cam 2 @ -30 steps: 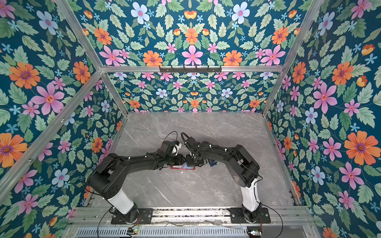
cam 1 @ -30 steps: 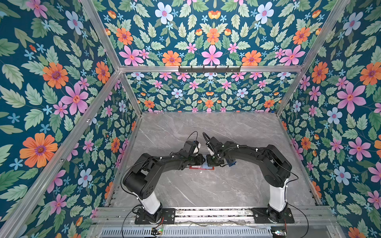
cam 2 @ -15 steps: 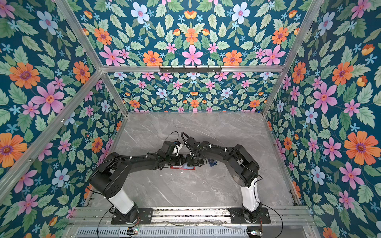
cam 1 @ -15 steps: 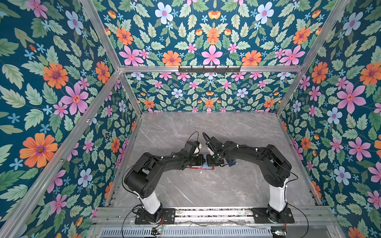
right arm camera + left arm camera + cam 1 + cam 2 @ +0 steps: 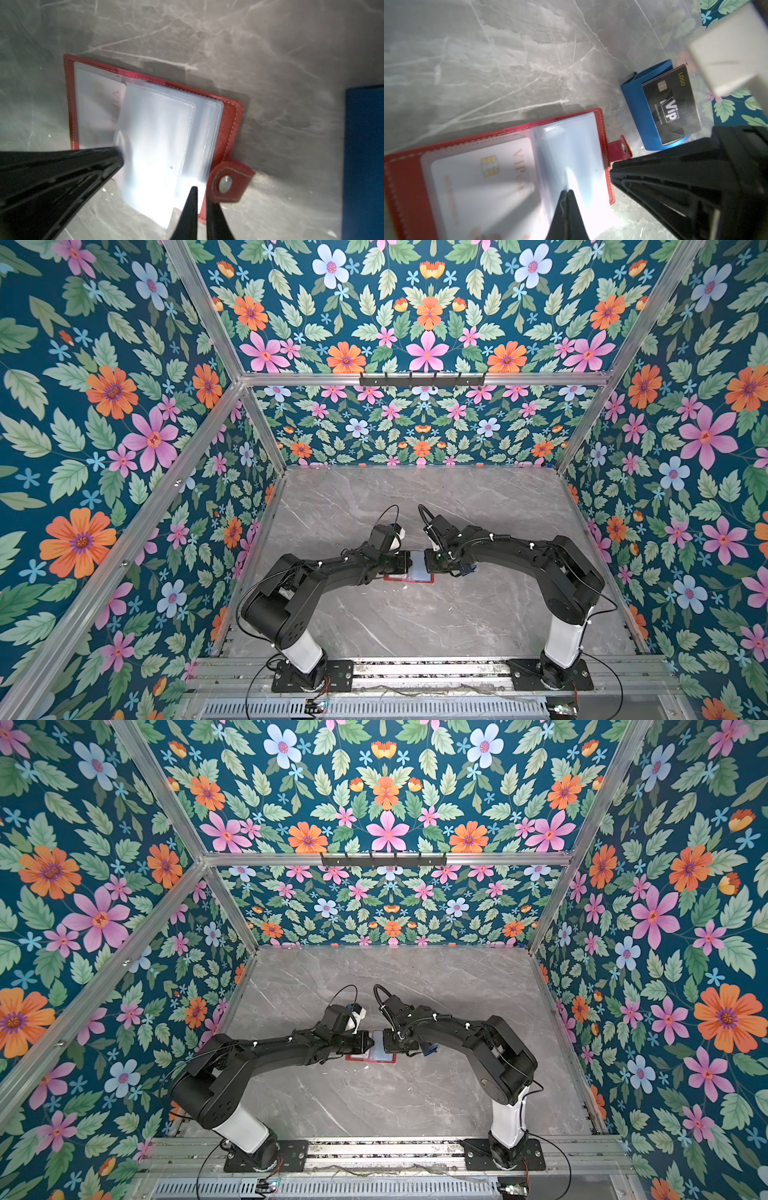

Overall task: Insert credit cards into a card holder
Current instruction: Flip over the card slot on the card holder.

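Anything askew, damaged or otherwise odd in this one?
Nothing looks damaged or spilled. The card holder lies open, and one clear sleeve stands lifted off the stack only because the left gripper is pinching it. A dark card sits in the blue tray beside it.

red card holder (image 5: 402,182) lies open on the tabletop (image 5: 508,52), clear sleeves (image 5: 166,135) fanned; whitish card (image 5: 471,182) in one sleeve, dark card (image 5: 672,104) propped in a blue tray (image 5: 637,104) beside it.

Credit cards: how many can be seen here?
2. A whitish card sits in a sleeve of the open red card holder; a black card stands in the blue tray. Others may hide behind it.
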`<state>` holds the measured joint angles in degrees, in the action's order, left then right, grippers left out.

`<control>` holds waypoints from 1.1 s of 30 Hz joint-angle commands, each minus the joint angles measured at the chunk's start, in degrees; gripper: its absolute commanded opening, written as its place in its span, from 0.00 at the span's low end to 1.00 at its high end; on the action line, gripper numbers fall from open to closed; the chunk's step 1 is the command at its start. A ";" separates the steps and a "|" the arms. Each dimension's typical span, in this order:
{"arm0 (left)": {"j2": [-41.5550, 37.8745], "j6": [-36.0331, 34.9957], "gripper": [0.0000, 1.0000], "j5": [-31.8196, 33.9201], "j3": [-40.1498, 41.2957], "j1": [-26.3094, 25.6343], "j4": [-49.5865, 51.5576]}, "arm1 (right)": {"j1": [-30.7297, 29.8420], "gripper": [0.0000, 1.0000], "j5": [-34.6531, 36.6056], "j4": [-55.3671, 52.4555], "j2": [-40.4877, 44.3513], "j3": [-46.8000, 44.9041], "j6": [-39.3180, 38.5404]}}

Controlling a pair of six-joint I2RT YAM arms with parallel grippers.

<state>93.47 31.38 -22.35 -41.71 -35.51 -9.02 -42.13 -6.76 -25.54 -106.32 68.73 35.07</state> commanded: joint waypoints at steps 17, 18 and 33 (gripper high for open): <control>-0.83 0.60 0.05 0.67 0.72 0.02 -1.39 | 0.13 0.16 -5.49 4.42 -1.88 1.08 1.49; -1.28 0.54 0.12 1.26 0.87 0.03 -1.28 | 0.13 0.18 -6.09 5.24 -1.71 0.89 1.49; -16.84 -0.91 0.30 16.38 6.63 0.03 1.94 | -1.21 0.41 -13.19 10.01 -5.02 4.29 -0.44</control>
<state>78.13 31.53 -10.20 -35.77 -35.51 -8.56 -42.92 -18.33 -16.32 -110.43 71.88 35.57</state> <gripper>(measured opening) 0.296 0.414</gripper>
